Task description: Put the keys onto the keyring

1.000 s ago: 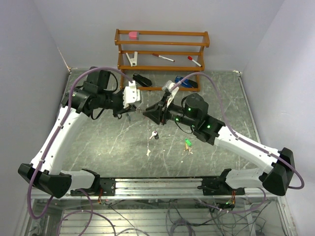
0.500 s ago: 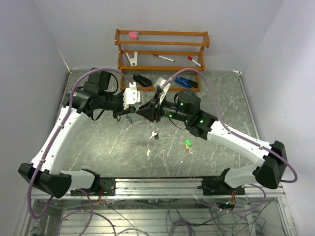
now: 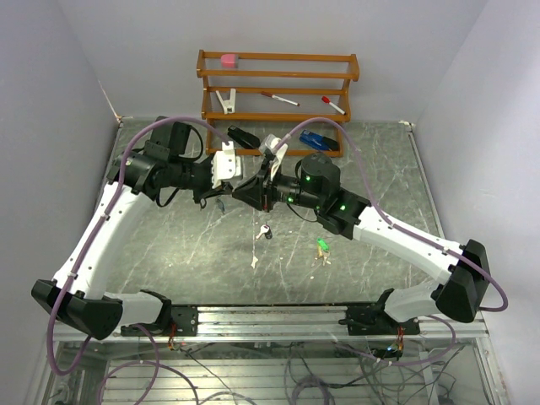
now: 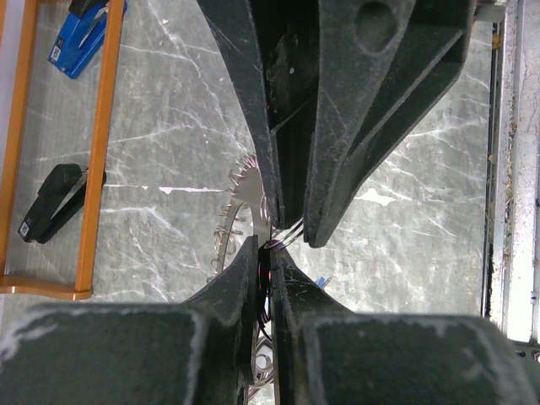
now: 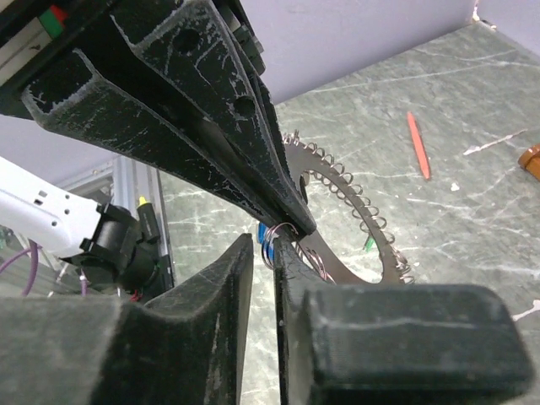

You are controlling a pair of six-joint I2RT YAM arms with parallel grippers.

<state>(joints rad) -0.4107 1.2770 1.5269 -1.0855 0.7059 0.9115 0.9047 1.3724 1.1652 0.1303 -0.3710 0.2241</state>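
My left gripper [image 3: 229, 179] is shut on the keyring [image 5: 337, 190], a thin silver hoop fringed with small wire loops, and holds it above the table; the keyring also shows in the left wrist view [image 4: 246, 192]. My right gripper [image 3: 250, 191] meets it tip to tip. Its jaws stand nearly closed on a small wire ring. Loose keys lie on the table below: a black-headed one [image 3: 265, 230], a green one [image 3: 321, 245] and a pale one [image 3: 254, 261]. In the top view the ring is hidden between the fingers.
A wooden rack [image 3: 278, 59] stands at the back with a pink block [image 3: 229, 60], a clip [image 3: 228, 100] and two pens [image 3: 280, 99]. A black stapler [image 3: 243, 137] and a blue item [image 3: 314, 141] lie at its foot. A metal rail [image 3: 270, 316] runs along the front.
My right gripper has moved left and slightly back until its tips meet my left gripper's tips. The left arm has barely moved. The loose keys have not moved.
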